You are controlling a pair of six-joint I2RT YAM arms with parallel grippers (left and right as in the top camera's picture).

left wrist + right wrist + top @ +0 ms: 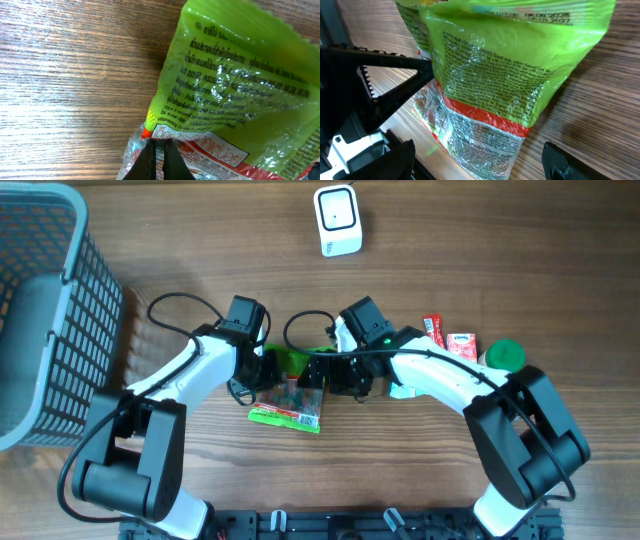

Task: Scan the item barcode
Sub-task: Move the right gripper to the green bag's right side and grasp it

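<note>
The item is a green snack bag (292, 363) with a red band and a clear part. It is held between the two arms at the table's middle. My left gripper (264, 370) is shut on the bag's edge; in the left wrist view the fingertips (159, 150) pinch the clear film just below the green part (240, 85). My right gripper (335, 375) is open. In its own view the bag (495, 75) hangs between the wide-apart fingers (565, 162) without touching them. A white scanner (337, 220) stands at the far middle. No barcode shows.
A grey mesh basket (45, 310) fills the far left. A red packet (433, 330), a red-and-white packet (462, 342) and a green round thing (505, 356) lie to the right. The green-and-red strip just in front is the bag's lower end.
</note>
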